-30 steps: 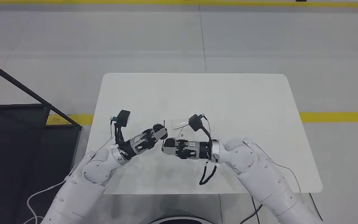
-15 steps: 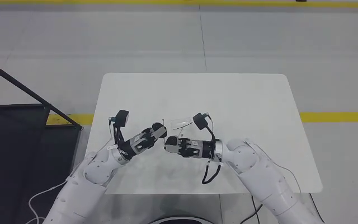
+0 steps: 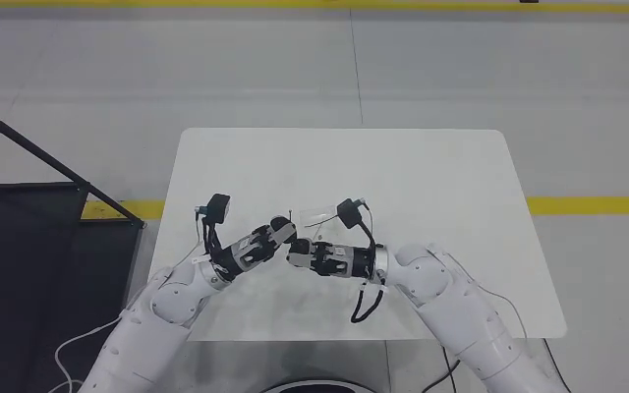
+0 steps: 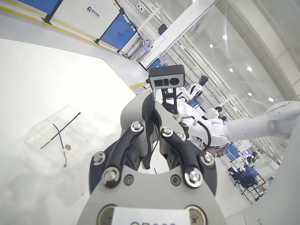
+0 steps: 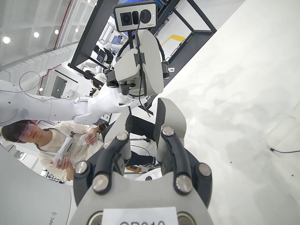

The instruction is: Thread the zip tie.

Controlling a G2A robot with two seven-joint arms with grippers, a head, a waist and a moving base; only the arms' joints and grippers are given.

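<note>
The left gripper (image 4: pixel 151 108) is seen with its two fingers pressed together, and a thin black plastic zip tie (image 5: pixel 145 110) seems to be pinched between them, its free end pointing to the right gripper (image 5: pixel 144 115). The two fingers of the right gripper are held apart, and the end of the zip tie is found in the gap between them, not clamped. In the top view the left gripper (image 3: pixel 284 233) and the right gripper (image 3: pixel 295 257) are placed tip to tip above the near middle of the table.

Just behind them a shallow tray of clear plastic (image 4: pixel 77 127) is set on the table. Two more black ties are laid crossed in it, one straight (image 4: pixel 63 128) and one curved (image 4: pixel 59 138).

The white rectangular table with rounded corners (image 3: pixel 442 177) is standing on a grey floor marked with a yellow line (image 3: pixel 580 205). A black metal frame (image 3: pixel 39 157) is placed at its left side.
</note>
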